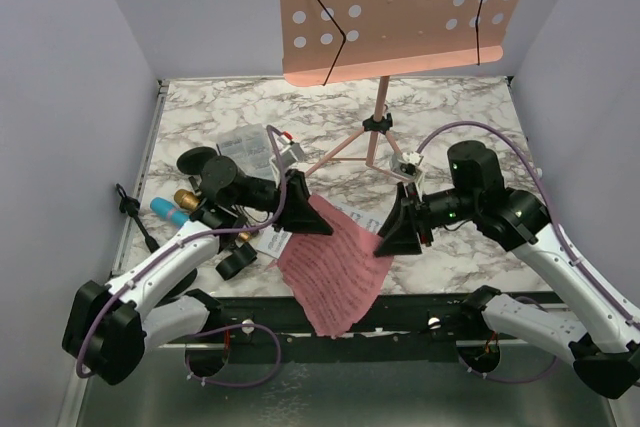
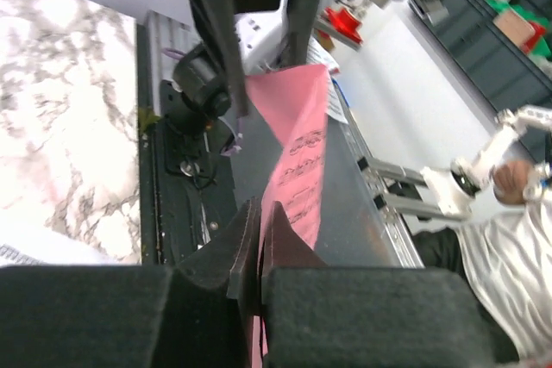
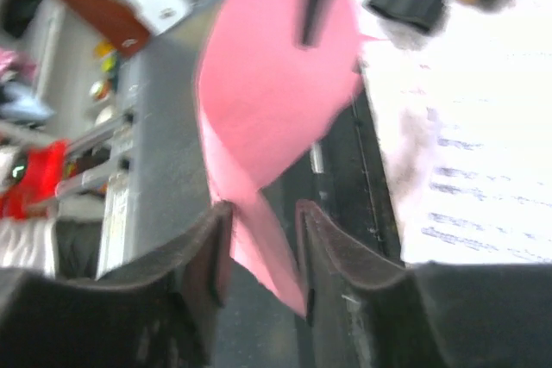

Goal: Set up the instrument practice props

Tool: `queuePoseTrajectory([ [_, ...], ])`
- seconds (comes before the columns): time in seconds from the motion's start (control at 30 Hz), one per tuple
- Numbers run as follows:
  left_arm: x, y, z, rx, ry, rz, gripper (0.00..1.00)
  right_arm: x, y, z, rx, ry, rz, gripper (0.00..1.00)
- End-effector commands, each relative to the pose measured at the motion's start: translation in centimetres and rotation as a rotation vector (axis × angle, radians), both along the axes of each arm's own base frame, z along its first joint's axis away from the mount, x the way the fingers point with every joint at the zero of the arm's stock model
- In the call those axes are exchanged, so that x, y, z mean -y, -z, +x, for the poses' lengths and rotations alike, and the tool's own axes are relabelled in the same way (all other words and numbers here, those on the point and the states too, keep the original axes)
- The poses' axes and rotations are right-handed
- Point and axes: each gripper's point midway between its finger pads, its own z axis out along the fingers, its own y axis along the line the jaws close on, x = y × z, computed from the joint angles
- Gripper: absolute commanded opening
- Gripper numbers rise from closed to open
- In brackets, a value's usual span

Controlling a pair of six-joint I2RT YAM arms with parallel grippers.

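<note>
Left gripper (image 1: 322, 227) pinches pink sheet-music page (image 1: 335, 282) at centre frame; right gripper (image 1: 388, 245) stands parted around its other edge. Risk: limp page sags, twists, slips from one-sided hold.

Tripod legs (image 1: 372, 147) just behind pink page (image 1: 335, 267)

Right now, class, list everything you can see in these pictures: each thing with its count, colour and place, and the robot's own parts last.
music rack: one, pink, perforated, on thin tripod legs, far side of table
pink page: one, between the grippers, overhanging the near edge
white pages: a few, left side
gold microphone: one, left edge
blue microphone: one, beside the gold one
mic mounts: two, black, round-based, left side
small whitish items: two, near the tripod legs; unclear what they are
table: one, marble-patterned
left gripper: black, shut on the pink page
right gripper: black, jaws apart around the page
</note>
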Motion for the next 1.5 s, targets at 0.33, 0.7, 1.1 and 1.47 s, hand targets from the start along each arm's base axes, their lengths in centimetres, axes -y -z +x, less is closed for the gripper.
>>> queuePoseTrajectory([
  [0.33, -5.4, -3.0, 7.7, 0.072, -0.780, 0.159, 0.00, -1.5, 3.7, 8.0, -0.022, 0.500, 0.090, 1.00],
  [0.7, -5.1, -6.9, 5.7, 0.109, -0.713, 0.036, 0.00, -2.4, 0.2, 8.6, 0.076, 0.489, 0.405, 0.99],
  [1.1, -5.4, -10.3, 5.7, 0.096, -0.751, -0.079, 0.00, -1.1, 1.0, 9.9, 0.052, 0.447, 0.455, 0.86],
  [1.47, -4.8, -13.4, 6.2, 0.018, -0.734, -0.208, 0.00, 0.0, -0.3, 8.4, 0.046, 0.254, 0.562, 0.78],
])
